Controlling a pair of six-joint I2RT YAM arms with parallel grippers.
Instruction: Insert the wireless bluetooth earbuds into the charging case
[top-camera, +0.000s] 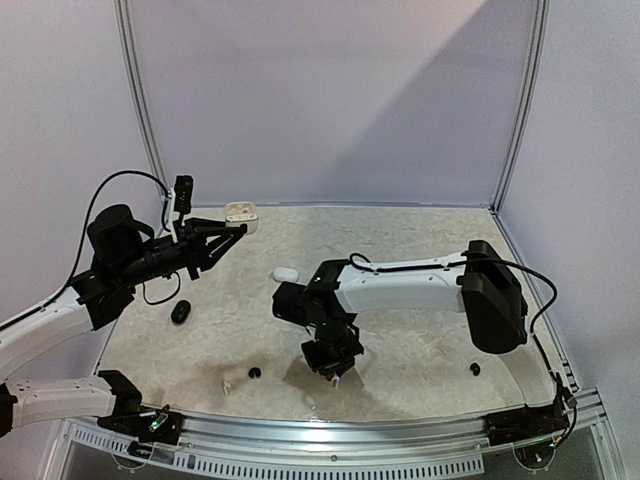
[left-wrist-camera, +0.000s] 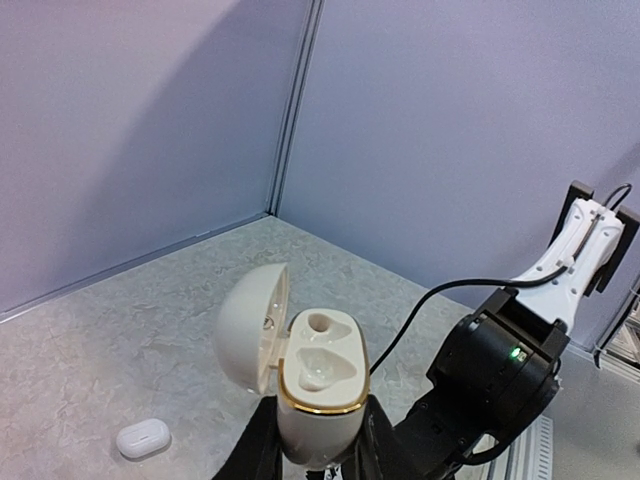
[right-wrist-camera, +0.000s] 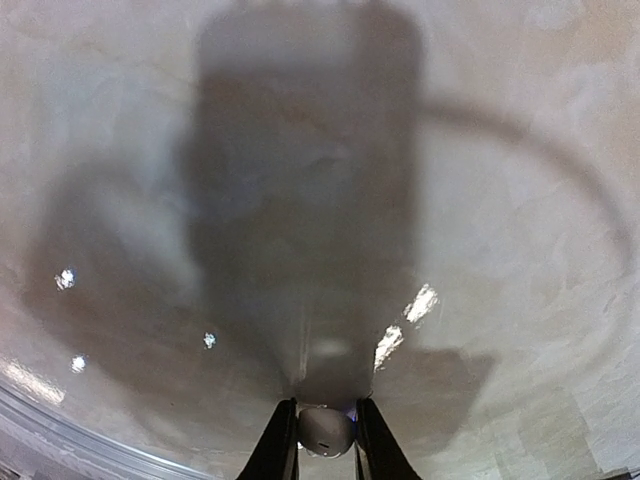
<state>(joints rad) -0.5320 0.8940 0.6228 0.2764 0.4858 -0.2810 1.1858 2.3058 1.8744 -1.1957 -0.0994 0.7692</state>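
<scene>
Pale marbled counter (top-camera: 420, 250), lilac walls all round. The left hand (left-wrist-camera: 318, 452) is up in the air, clamped on the base of an open white charging case with a gold rim (left-wrist-camera: 320, 385), its lid flipped back. The right hand (right-wrist-camera: 325, 445) hangs low over the counter, fingers pinched narrow on a small white earbud (right-wrist-camera: 325, 430). A round black earbud (top-camera: 254, 373) lies near the front edge.

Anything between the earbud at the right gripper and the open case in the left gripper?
Nothing visible does. The white earbud sits between the right gripper's fingers; the left gripper holds the open case aloft. The closed white case lies lower, on the table.
</scene>
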